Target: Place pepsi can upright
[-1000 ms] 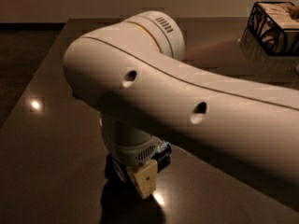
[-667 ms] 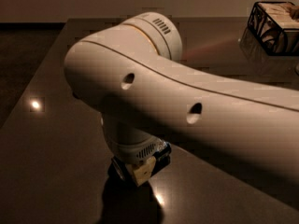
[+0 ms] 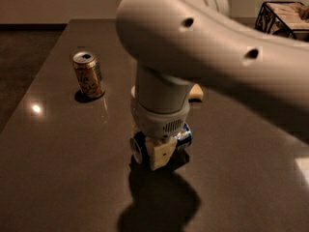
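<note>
Camera view: gripper low at centre frame, fingers clamped on pepsi can.
Risk: if released tilted, it could topple and roll across worktop.

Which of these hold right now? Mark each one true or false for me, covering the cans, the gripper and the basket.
1. The gold-brown can stands upright on the table, left of the arm. True.
2. The gripper is low over the table, with the pepsi can showing right at it. True.
3. The gold-brown can touches the pepsi can. False: they are well apart, with bare table between them.
4. The black wire basket sits at the near left. False: it is at the far right of the view.
</note>
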`<move>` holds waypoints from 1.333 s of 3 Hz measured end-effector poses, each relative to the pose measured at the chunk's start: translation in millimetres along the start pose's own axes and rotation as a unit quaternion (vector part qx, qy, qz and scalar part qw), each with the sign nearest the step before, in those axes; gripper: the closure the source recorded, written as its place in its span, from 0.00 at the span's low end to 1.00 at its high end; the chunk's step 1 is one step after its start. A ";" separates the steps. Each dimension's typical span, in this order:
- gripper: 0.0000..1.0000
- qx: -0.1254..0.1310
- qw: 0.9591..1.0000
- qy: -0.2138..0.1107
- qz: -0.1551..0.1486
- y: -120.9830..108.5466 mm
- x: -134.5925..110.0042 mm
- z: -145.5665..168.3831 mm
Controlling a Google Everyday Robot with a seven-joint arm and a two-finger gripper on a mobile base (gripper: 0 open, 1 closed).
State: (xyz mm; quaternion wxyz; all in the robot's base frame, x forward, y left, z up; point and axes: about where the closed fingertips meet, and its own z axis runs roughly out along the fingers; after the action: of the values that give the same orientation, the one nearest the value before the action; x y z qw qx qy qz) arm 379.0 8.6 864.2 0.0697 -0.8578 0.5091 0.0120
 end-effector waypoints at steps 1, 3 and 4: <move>1.00 0.002 0.991 -0.101 0.091 -19.8 16.5 -32.9; 1.00 0.038 0.934 -0.283 0.213 -41.6 19.4 -81.5; 1.00 0.060 0.894 -0.366 0.251 -44.7 12.1 -95.6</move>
State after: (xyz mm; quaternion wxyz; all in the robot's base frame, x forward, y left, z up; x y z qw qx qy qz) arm 419.2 6.5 962.5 0.2975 -0.6307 0.6455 0.3115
